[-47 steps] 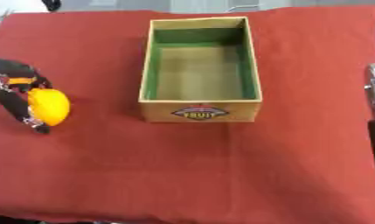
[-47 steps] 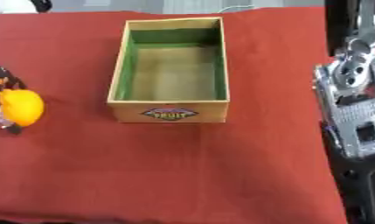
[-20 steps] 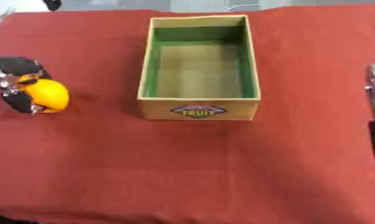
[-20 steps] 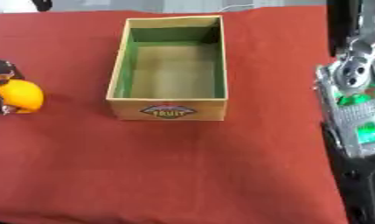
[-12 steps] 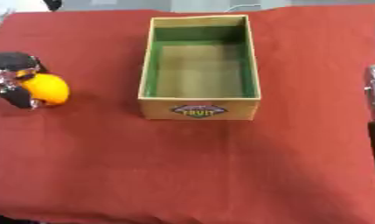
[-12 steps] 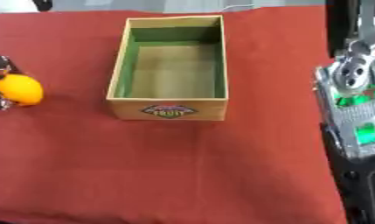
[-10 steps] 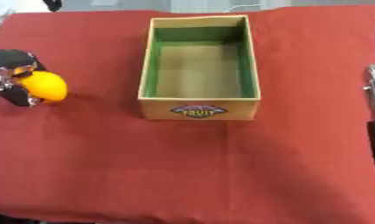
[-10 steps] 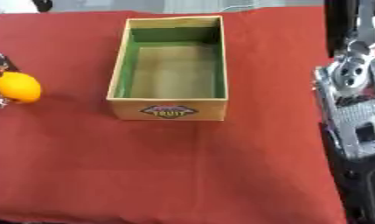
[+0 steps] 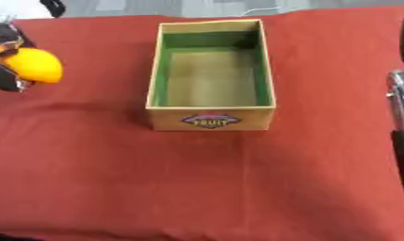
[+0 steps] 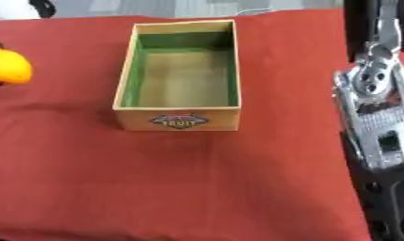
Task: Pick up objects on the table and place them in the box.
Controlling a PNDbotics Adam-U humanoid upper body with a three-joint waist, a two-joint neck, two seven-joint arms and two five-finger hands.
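Orange fruit [image 9: 33, 66] sits in my left hand [image 9: 7, 75], fingers curled round it, held up at the far left w/ a shadow on the red cloth [image 9: 197, 188] below. Looks round, smooth, prob light and rigid; could roll out, so I'd judge it best cupped around the middle. Box [image 9: 211, 116] is well apart to the right, empty inside. Right hand [image 10: 378, 122] by the right edge; can't tell its fingers.

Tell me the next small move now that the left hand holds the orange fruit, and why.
Probably carry the left hand rightward toward the box. Its fingers are curled round the orange fruit, which is at the far left, and the box looks empty and open.
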